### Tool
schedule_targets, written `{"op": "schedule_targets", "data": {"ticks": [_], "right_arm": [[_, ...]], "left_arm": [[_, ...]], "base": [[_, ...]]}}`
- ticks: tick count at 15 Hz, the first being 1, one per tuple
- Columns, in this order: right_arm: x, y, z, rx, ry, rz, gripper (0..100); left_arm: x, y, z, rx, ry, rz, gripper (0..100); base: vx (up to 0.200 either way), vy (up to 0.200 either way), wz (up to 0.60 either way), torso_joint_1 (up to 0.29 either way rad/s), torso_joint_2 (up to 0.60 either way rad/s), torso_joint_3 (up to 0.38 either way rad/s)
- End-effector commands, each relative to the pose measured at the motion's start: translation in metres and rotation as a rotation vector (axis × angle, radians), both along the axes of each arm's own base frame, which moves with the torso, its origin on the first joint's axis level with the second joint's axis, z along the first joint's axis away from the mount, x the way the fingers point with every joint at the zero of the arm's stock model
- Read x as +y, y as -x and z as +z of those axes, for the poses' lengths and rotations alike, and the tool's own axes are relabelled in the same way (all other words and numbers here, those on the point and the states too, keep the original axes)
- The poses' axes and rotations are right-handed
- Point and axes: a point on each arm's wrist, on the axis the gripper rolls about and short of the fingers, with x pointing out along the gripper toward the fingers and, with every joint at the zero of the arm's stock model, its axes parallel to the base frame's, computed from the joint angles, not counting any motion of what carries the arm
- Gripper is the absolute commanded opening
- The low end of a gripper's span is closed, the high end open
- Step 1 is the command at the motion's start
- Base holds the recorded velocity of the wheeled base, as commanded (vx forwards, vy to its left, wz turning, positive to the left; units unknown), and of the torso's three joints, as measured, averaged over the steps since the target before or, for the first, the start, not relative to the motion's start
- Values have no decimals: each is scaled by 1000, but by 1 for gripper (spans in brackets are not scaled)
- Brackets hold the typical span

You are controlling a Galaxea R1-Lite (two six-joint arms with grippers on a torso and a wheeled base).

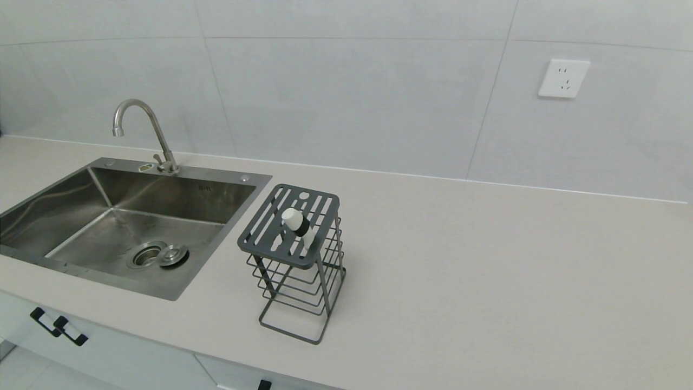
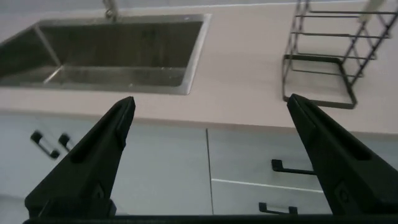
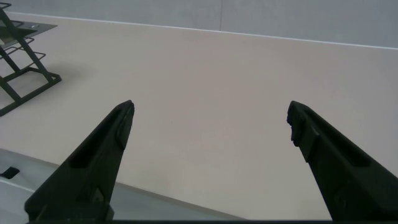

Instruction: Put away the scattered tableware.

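A dark grey wire rack [image 1: 295,260] with a slotted top stands on the pale counter [image 1: 487,260], just right of the sink. A utensil with a white and black handle [image 1: 295,222] sticks up through one slot of its top. My left gripper [image 2: 210,102] hangs open in front of the counter edge, above the cabinet fronts, with the rack's base [image 2: 320,68] beyond it. My right gripper [image 3: 210,109] is open over bare counter, with the rack's foot [image 3: 25,81] off to one side. Nothing is held.
A steel sink [image 1: 124,227] with a curved tap [image 1: 143,130] and a drain plug [image 1: 173,254] is set into the counter's left part. A tiled wall with a white socket [image 1: 563,78] runs behind. Cabinet drawers with black handles [image 2: 50,142] lie below the front edge.
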Motion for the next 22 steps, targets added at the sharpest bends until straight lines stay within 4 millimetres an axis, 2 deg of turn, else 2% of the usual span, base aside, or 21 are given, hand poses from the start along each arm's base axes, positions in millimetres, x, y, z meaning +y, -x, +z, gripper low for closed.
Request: {"op": "schedule_targets", "data": {"ticks": [1, 2, 12, 22], "right_arm": [[0, 0, 0, 1, 0, 1, 100], [0, 0, 0, 1, 0, 1, 100], [0, 0, 0, 1, -1, -1, 100], [0, 0, 0, 1, -1, 1, 100]], "left_arm": [[0, 0, 0, 4, 7, -2, 100], [0, 0, 0, 4, 7, 0, 100], [0, 0, 0, 4, 22, 1, 100], [0, 0, 0, 4, 22, 1, 100]], "base": [[0, 0, 0, 0, 0, 0], [0, 0, 0, 0, 0, 0], [0, 0, -600, 4, 3, 1], [0, 0, 0, 0, 0, 0]]}}
